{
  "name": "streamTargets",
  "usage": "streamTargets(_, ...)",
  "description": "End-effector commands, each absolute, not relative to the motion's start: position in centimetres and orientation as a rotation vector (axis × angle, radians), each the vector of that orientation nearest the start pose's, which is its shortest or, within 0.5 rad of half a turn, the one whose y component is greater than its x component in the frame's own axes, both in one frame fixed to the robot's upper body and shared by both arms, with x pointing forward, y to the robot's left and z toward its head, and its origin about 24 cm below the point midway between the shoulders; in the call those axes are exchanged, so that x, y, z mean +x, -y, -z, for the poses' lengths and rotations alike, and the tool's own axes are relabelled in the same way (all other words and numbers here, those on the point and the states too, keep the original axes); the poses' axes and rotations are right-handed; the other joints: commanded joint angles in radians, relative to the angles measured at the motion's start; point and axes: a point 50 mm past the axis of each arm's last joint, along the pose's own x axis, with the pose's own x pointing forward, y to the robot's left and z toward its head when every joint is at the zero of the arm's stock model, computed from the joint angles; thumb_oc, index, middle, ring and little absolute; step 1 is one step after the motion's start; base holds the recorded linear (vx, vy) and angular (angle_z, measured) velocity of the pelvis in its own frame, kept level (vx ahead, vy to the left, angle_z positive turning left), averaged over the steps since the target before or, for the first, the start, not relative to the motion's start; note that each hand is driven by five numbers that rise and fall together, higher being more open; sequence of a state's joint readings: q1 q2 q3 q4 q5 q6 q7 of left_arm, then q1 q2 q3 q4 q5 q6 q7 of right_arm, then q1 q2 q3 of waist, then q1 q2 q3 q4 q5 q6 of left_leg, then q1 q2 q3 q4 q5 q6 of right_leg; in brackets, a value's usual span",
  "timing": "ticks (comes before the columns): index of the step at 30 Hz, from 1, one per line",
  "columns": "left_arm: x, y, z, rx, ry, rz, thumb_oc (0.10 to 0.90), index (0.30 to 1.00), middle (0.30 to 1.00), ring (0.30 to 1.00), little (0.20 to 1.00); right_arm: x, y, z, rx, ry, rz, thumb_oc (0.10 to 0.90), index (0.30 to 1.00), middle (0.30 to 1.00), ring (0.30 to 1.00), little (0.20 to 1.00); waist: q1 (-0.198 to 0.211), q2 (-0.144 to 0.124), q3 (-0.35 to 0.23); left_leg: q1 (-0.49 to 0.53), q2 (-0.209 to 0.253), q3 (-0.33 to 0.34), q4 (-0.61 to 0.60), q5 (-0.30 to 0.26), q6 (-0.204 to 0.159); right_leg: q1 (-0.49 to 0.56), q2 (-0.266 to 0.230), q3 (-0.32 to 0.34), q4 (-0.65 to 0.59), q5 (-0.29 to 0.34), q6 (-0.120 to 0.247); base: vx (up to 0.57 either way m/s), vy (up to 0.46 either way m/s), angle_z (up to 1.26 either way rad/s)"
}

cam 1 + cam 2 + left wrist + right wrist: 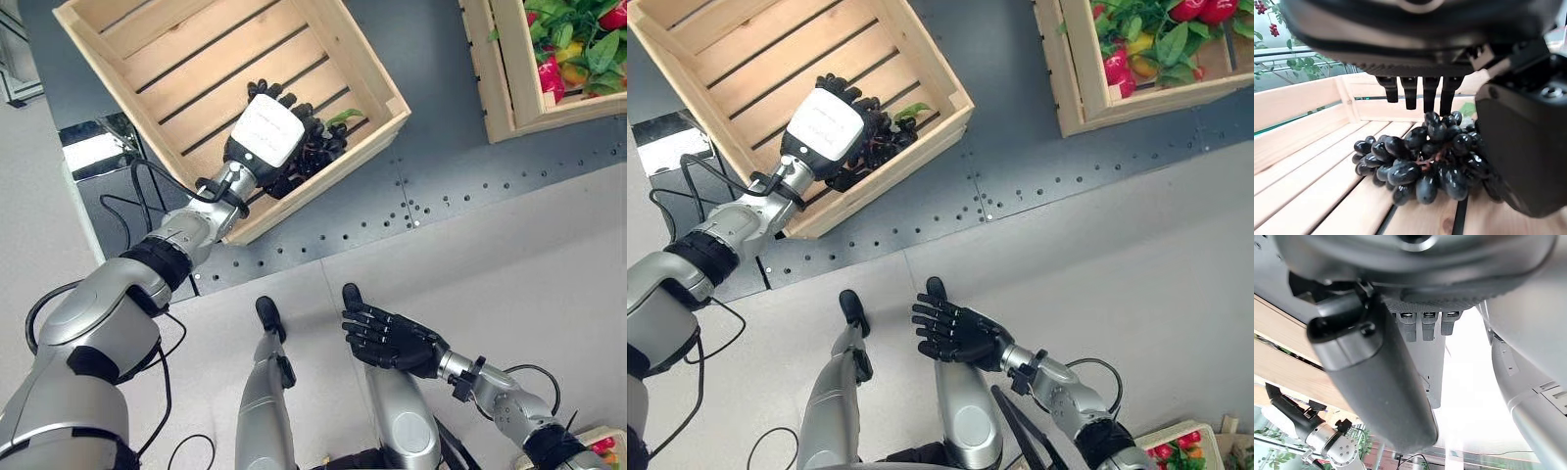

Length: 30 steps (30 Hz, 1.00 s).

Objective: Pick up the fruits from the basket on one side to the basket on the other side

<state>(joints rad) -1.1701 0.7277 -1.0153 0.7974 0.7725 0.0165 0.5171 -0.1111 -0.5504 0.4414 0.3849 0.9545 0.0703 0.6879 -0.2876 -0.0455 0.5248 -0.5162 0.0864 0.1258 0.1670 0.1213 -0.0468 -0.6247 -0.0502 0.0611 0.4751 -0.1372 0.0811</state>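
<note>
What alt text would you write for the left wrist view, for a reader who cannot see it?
The robot's dark left hand hovers over a bunch of glossy black grapes lying on the slatted floor of a pale wooden crate, its fingers straight above the bunch. Green foliage shows beyond the crate's wall.

This looks like a robotics lab or test space set up for a fruit-sorting trial. The floor is pale and smooth, and above it stands a dark metal table top drilled with rows of small holes, the kind used for fixing rigs. Two plain slatted wooden crates sit on it: an almost bare one at the far left [323,39] and one at the far right [505,88] packed with bright fruit and green leaves [578,39]. A shiny metal panel [93,147] lies at the left.
</note>
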Motion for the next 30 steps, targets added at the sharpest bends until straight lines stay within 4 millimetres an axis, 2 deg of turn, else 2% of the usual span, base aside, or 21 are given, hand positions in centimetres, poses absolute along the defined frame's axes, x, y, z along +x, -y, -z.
streamTargets(1, 40.3, -15.8, -27.7, 1.942, 0.817, -0.282, 0.8, 0.9, 0.9, 0.9, 0.9, 22.8, 16.8, 0.6, 0.565, -0.318, -0.83, 0.8, 0.9, 0.9, 0.9, 0.9, -0.022, -0.049, -0.005, -0.08, 0.049, -0.015, 0.229, -0.135, -0.021, 0.045, 0.006, 0.001, -0.192, 0.166, -0.021, 0.04, -0.012, -0.11)
streamTargets(8, 41.0, -16.0, -27.8, 1.984, 0.671, -0.297, 0.8, 0.9, 0.9, 0.9, 0.9, 23.4, 16.8, 0.3, 0.589, -0.293, -0.809, 0.8, 0.9, 0.9, 0.9, 0.9, -0.03, -0.052, -0.005, -0.109, 0.048, -0.008, 0.231, -0.131, -0.019, 0.006, 0.006, -0.001, -0.187, 0.175, -0.022, 0.02, -0.005, -0.04)
streamTargets(13, 41.5, -17.0, -27.9, 2.017, 0.524, -0.338, 0.8, 0.9, 0.9, 0.9, 0.9, 23.9, 16.5, -0.2, 0.595, -0.271, -0.794, 0.8, 0.9, 0.9, 0.9, 0.9, -0.037, -0.055, -0.005, -0.12, 0.049, 0.001, 0.219, -0.124, -0.019, -0.015, 0.007, -0.002, -0.191, 0.182, -0.023, 0.0, 0.006, -0.03)
streamTargets(14, 41.8, -17.6, -27.7, 2.037, 0.429, -0.343, 0.772, 0.858, 0.858, 0.858, 0.858, 24.2, 16.6, -0.3, 0.596, -0.265, -0.782, 0.8, 0.9, 0.9, 0.9, 0.9, -0.038, -0.055, -0.005, -0.128, 0.05, 0.004, 0.22, -0.122, -0.017, -0.026, 0.008, -0.004, -0.187, 0.183, -0.024, 0.0, 0.003, -0.04)
streamTargets(15, 42.0, -17.8, -27.4, 2.07, 0.363, -0.328, 0.598, 0.596, 0.596, 0.596, 0.596, 24.3, 16.6, -0.2, 0.605, -0.26, -0.774, 0.8, 0.9, 0.9, 0.9, 0.9, -0.039, -0.056, -0.005, -0.135, 0.049, 0.003, 0.226, -0.124, -0.017, -0.033, 0.008, -0.004, -0.184, 0.184, -0.024, 0.0, 0.0, 0.0)
streamTargets(16, 42.0, -17.8, -27.2, 2.088, 0.342, -0.326, 0.571, 0.556, 0.556, 0.556, 0.556, 24.4, 16.6, -0.3, 0.608, -0.257, -0.771, 0.8, 0.9, 0.9, 0.9, 0.9, -0.038, -0.057, -0.005, -0.139, 0.05, 0.002, 0.229, -0.123, -0.018, -0.035, 0.007, -0.005, -0.184, 0.185, -0.024, 0.0, 0.0, 0.0)
streamTargets(17, 42.1, -17.9, -26.6, 2.142, 0.265, -0.322, 0.405, 0.307, 0.307, 0.307, 0.307, 24.6, 16.5, -0.4, 0.609, -0.252, -0.774, 0.8, 0.9, 0.9, 0.9, 0.9, -0.036, -0.057, -0.005, -0.144, 0.049, 0.0, 0.228, -0.122, -0.019, -0.039, 0.005, -0.008, -0.187, 0.187, -0.024, 0.01, -0.019, 0.04)
streamTargets(19, 42.2, -17.9, -26.5, 2.208, 0.194, -0.334, 0.4, 0.3, 0.3, 0.3, 0.3, 24.8, 16.1, -0.6, 0.607, -0.243, -0.789, 0.8, 0.9, 0.9, 0.9, 0.9, -0.036, -0.06, -0.005, -0.143, 0.047, 0.004, 0.217, -0.118, -0.018, -0.045, 0.006, -0.009, -0.185, 0.186, -0.023, 0.0, -0.012, 0.02)
streamTargets(22, 42.2, -18.1, -26.4, 2.22, 0.145, -0.353, 0.4, 0.3, 0.3, 0.3, 0.3, 25.1, 15.9, -0.9, 0.621, -0.237, -0.78, 0.8, 0.9, 0.9, 0.9, 0.9, -0.033, -0.061, -0.005, -0.154, 0.044, -0.002, 0.218, -0.116, -0.018, -0.057, 0.008, -0.015, -0.179, 0.186, -0.025, -0.01, -0.032, 0.0)
streamTargets(30, 42.0, -18.1, -26.9, 2.165, 0.325, -0.423, 0.4, 0.3, 0.3, 0.3, 0.3, 25.3, 16.3, -1.1, 0.616, -0.196, -0.753, 0.8, 0.9, 0.9, 0.9, 0.9, -0.022, -0.055, -0.005, -0.127, 0.042, -0.006, 0.195, -0.111, -0.016, -0.04, 0.014, -0.025, -0.174, 0.176, -0.031, 0.0, 0.003, 0.0)
